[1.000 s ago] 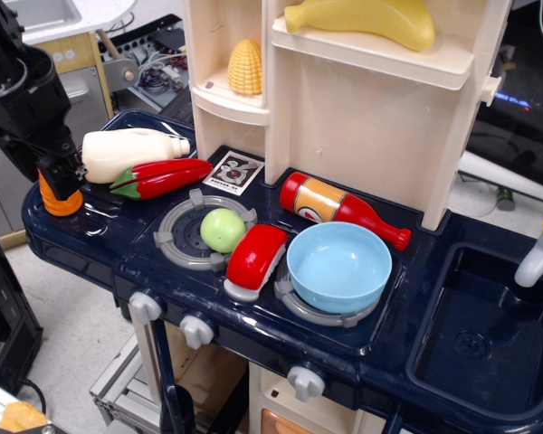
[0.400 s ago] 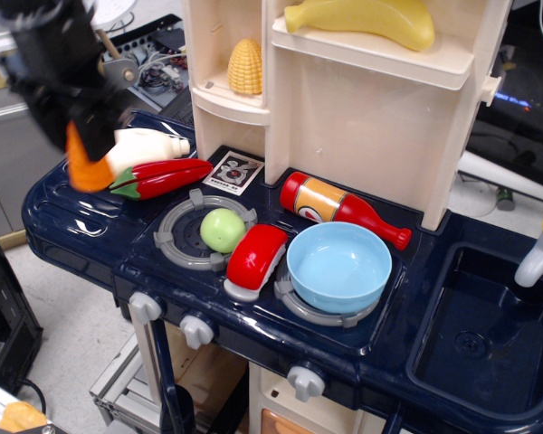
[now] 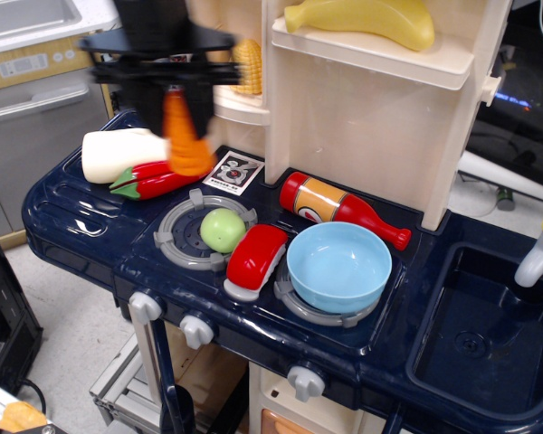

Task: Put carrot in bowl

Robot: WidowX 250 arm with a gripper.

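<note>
One carrot (image 3: 185,136) is clamped in the gripper (image 3: 174,90) and held clear of the counter, above the red chili pepper (image 3: 158,178) at the far left. It is carried high, presumably so that the green ball (image 3: 223,230) and red bottle (image 3: 339,208) are cleared. The bowl (image 3: 338,267) is seen empty, nearer and to the right.

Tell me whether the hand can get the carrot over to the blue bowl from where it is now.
Probably yes. The hand holds the carrot in the air, above the red chili pepper. The bowl is open and empty, nothing above it.
</note>
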